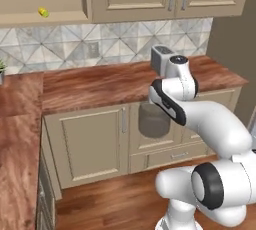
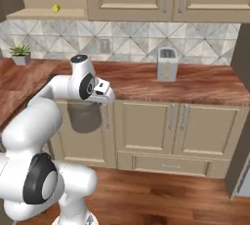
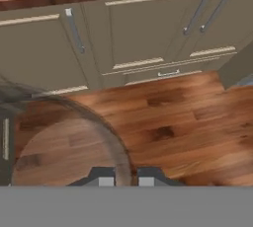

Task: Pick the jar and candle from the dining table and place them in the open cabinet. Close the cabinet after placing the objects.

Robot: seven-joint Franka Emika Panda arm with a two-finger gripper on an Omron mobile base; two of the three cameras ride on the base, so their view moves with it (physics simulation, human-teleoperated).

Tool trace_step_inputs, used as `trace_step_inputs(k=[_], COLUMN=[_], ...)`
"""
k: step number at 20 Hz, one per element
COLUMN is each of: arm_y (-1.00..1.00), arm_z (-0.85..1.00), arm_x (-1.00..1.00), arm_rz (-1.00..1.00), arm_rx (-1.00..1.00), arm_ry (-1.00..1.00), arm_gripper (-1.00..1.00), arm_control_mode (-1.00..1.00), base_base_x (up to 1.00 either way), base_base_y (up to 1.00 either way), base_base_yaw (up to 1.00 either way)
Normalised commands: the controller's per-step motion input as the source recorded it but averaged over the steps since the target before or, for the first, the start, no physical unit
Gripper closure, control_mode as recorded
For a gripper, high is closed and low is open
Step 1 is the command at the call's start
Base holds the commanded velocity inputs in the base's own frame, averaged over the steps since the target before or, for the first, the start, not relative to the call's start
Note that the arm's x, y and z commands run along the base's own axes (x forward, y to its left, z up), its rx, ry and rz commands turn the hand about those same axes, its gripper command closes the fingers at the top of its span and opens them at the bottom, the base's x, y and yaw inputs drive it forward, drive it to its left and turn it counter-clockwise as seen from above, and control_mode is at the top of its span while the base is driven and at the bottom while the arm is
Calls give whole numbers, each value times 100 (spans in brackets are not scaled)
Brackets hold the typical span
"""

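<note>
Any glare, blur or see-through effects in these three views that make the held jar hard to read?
Left base view: the jar is a smoky translucent shape, cabinet fronts showing through, partly behind the arm. Right base view: the jar hangs dim and soft-edged below the hand. Hand view: the gripper pinches the rim, a blurred grey arc; floor shows through. No harsh glare anywhere.

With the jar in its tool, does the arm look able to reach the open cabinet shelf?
Probably yes: no door covers the shelf, though it sits high above the jar.

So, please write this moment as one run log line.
gripper: shut on jar | jar: carried above floor | candle: on cabinet shelf
</note>
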Motion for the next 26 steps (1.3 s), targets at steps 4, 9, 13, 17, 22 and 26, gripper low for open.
trace_step_inputs(k=[4,9,13,17,22,26], arm_y=[0,0,0,0,0,0], arm_z=[0,0,0,0,0,0], arm_x=[0,0,0,0,0,0], arm_rz=[0,0,0,0,0,0], arm_rx=[0,0,0,0,0,0], arm_ry=[0,0,0,0,0,0], arm_gripper=[100,100,100,100,100,100], arm_control_mode=[100,100,100,100,100,100], base_base_x=[57,51,51,12,0,0], base_base_y=[71,54,44,27,1,0], base_base_yaw=[-25,-17,-7,11,29,34])
